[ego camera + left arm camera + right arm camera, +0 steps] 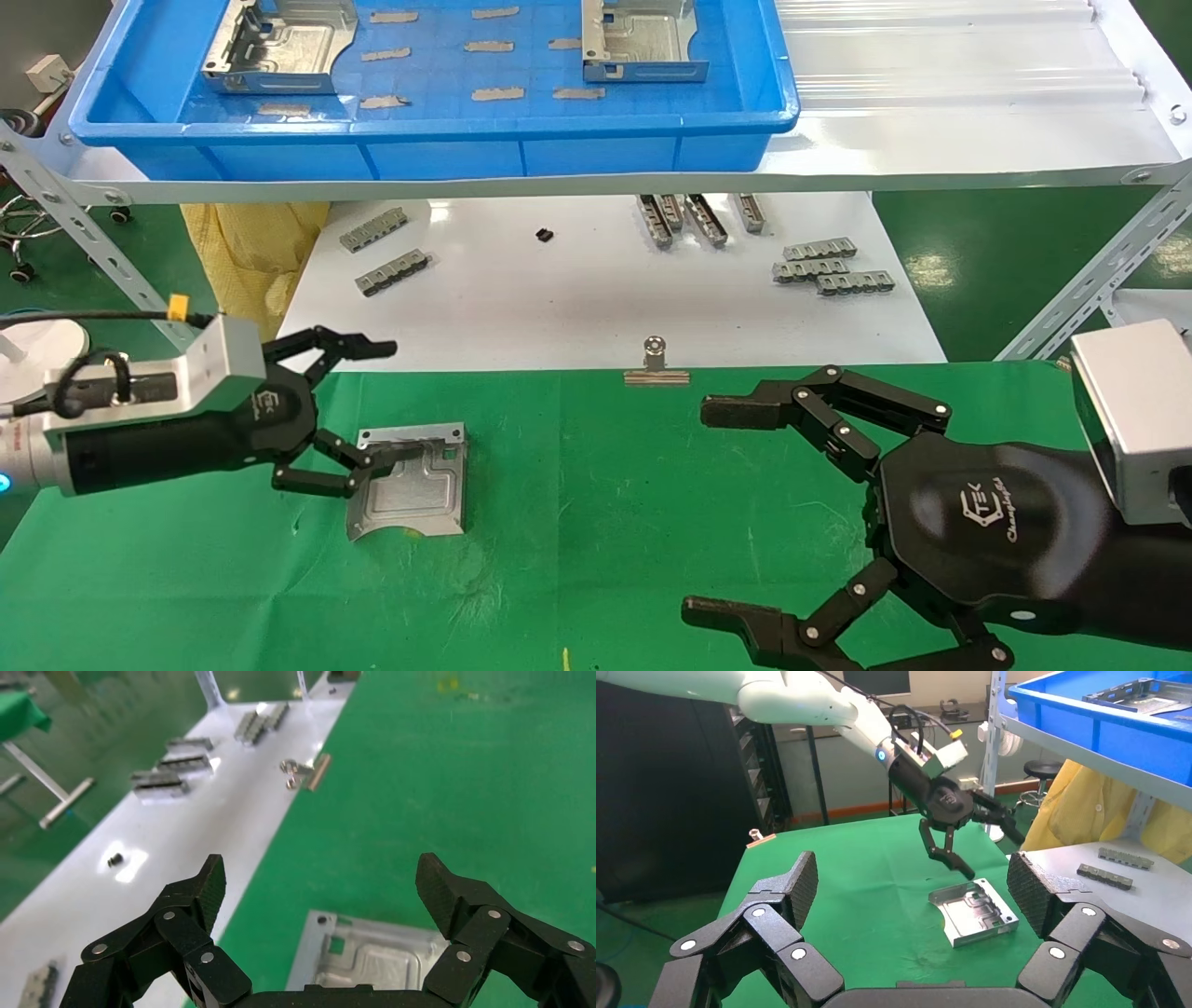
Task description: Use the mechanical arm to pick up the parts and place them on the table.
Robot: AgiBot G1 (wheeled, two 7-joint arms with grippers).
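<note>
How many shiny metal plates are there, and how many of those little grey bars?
Plates: 3, one on the green table, two in the blue bin.
Grey bars: 9.
Total: 12.

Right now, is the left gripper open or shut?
Open. The left gripper has its fingers spread above the part, which lies flat on the table, not held.

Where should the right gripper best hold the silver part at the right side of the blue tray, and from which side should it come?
Probably from above, closing across the upright folded front wall of that part; the flat plate offers little to pinch. The blue tray has raised walls, which block a sideways approach. The right gripper is open over the table.
</note>
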